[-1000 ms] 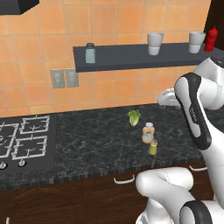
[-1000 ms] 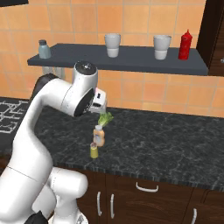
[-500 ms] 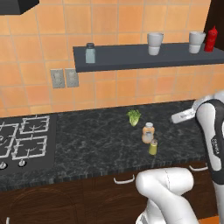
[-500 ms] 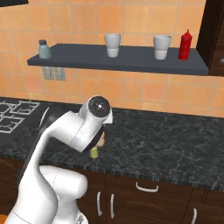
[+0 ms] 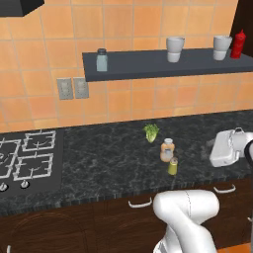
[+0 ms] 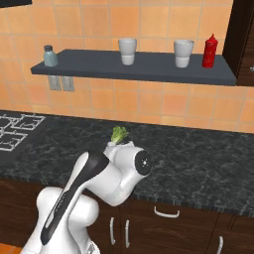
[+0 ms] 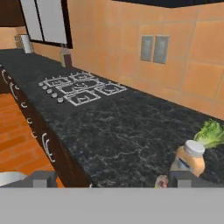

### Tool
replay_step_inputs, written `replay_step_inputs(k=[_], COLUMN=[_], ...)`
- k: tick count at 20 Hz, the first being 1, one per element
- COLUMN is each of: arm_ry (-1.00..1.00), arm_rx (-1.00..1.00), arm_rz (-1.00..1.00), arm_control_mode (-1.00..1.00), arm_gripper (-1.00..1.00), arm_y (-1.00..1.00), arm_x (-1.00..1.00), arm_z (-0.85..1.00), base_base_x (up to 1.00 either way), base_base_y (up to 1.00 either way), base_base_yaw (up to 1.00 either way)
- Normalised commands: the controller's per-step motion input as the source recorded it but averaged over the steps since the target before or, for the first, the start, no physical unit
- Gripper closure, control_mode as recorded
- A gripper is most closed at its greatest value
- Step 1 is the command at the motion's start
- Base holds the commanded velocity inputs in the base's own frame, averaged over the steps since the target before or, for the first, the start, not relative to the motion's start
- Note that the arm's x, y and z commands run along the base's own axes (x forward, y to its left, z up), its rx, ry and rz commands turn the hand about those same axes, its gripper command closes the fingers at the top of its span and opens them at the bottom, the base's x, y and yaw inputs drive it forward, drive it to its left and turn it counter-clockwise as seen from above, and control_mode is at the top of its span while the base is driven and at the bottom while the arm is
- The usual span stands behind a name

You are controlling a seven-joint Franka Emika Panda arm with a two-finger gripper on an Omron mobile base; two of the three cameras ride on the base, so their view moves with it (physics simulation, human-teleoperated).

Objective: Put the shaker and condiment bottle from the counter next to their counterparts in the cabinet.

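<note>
**Arm low at counter edge, both items on the granite**

Left base view: small tan-orange squeeze bottle with white cap and pale label band stands upright on the long black white-speckled granite-look counter, with the small olive-yellow cylindrical shaker with silvery cap just in front of it – near, touching or not can't be told. A leafy green vegetable lies just behind them. Right base view has the white arm covering both items; only the green leaf peeks over it.

Up on the dark slate-grey open wall shelf – pale grey-blue shaker with dark cap at the left, two white cups in the middle, red squeeze bottle with pointed nozzle at the right end.

Hand view looks along the counter: two-finger gripper with jaws spread wide, nothing between them; the bottle sits right behind one fingertip. It adds a gas hob grate and a grey double wall socket on smooth orange tiles. Label band too small to read.
</note>
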Motion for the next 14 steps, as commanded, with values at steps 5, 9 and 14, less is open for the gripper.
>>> replay_step_inputs(k=[5,9,14], arm_ry=[0.03,0.03,0.01], arm_rx=[0.01,0.04,0.09], arm_rz=[0.22,0.15,0.04], arm_control_mode=[-1.00,-1.00,-1.00], arm_gripper=[-1.00,-1.00,-1.00], arm_y=[0.00,-0.09,-0.32], arm_x=[0.31,0.56,0.56], arm_z=[-0.06,-0.06,-0.11], base_base_x=[0.00,0.00,0.00], base_base_y=[0.00,0.00,0.00], base_base_yaw=[0.00,0.00,0.00])
